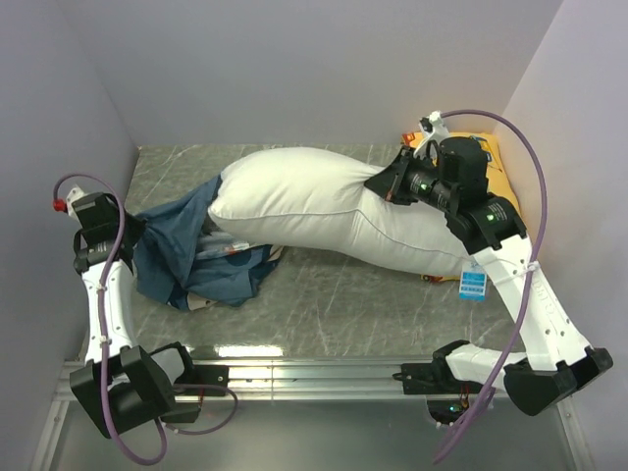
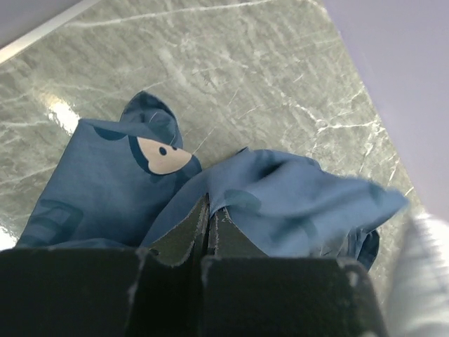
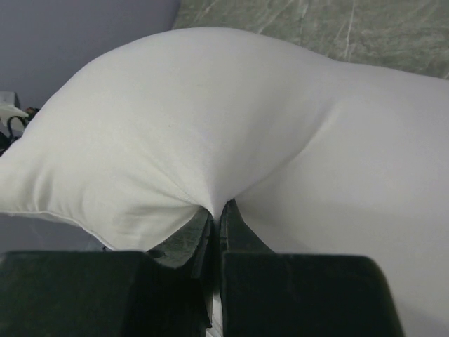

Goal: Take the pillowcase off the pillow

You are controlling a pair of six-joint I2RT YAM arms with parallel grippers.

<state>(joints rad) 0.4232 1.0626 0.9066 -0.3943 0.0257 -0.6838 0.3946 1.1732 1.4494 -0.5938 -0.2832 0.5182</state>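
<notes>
**Top external view.** The pillow (image 1: pixel 324 211) lies across the middle of the table (image 1: pixel 343 314), with its long axis running from about 10 o'clock to 4 o'clock. Its small blue label (image 1: pixel 472 286) hangs at the 4 o'clock end. The pillowcase (image 1: pixel 186 255) is a crumpled heap off the pillow's 10 o'clock end, toward 8 o'clock. One fold lies against or under the pillow's lower edge, and I cannot tell whether any of the pillow is inside it.

The left gripper (image 1: pixel 145 234) pinches that heap's left edge, so the left arm is much the nearer one to the cloth. From it, the pillow lies at 3 o'clock. The right gripper (image 1: pixel 385 186) bites the pillow's upper edge past mid-length. From there, the pillowcase lies well apart at about 8 o'clock. As I judge it, the coming move depends on this opposition: the cloth goes toward 9 o'clock while the pillow is held back at 3 o'clock.

**Left wrist view.** The left gripper (image 2: pixel 209 210) has its jaws pressed together on a ridge of the pillowcase (image 2: pixel 280 210), which fans out toward 12 and 2 o'clock. A cream bear face (image 2: pixel 163 154) shows at 11 o'clock. A blurred sliver of the pillow (image 2: pixel 424 267) sits at 3 o'clock, beside the cloth.

**Right wrist view.** The right gripper (image 3: pixel 217 210) is clamped on a pinch of the pillow (image 3: pixel 210 119), and the fabric puckers into the closed jaws. The pillow's bulk swells away toward 12 o'clock. No blue cloth shows in this view.
</notes>
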